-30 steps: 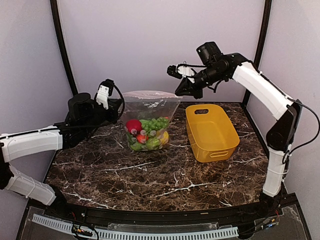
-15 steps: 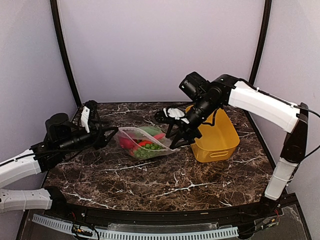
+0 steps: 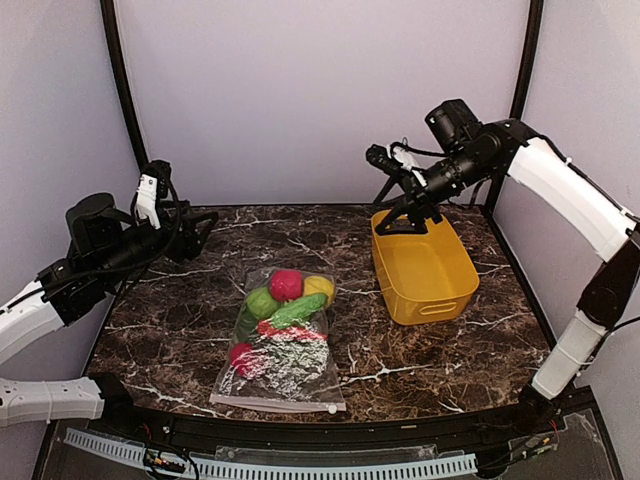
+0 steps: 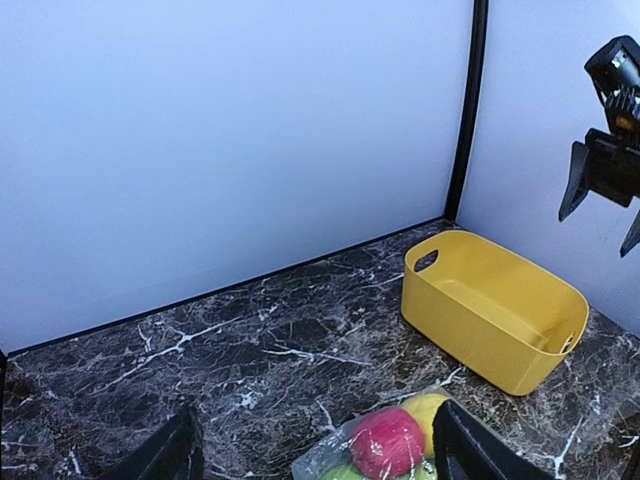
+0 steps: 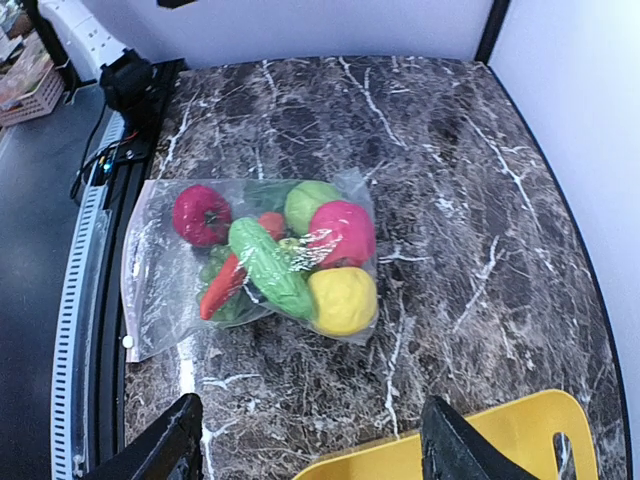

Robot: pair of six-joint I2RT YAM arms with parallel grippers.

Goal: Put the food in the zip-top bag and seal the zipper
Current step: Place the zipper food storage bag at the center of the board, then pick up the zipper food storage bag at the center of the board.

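Note:
The zip-top bag [image 3: 283,372] lies flat on the marble table, free of both grippers, with the food [image 3: 288,305] inside: a red ball, a yellow one [image 5: 342,300], a green ball, a cucumber [image 5: 265,265], a red pepper and a tomato [image 5: 200,215]. Its zipper [image 3: 275,403] runs along the near edge, pale, with a small white slider at the right end. My left gripper [image 3: 193,230] hangs open at the back left, its jaws wide apart off to the left of the bag. My right gripper [image 3: 402,210] is open above the basket's far end and holds nothing.
A yellow plastic basket [image 3: 455,290] stands right of the bag with nothing showing in it. The grey walls and black corner posts close in the back and sides. A cable rail runs along the table's near edge just past the zipper.
Both grippers have opened and let go of the bag. It dropped from between them and now lies flat nearer the front. Both arms have moved apart.

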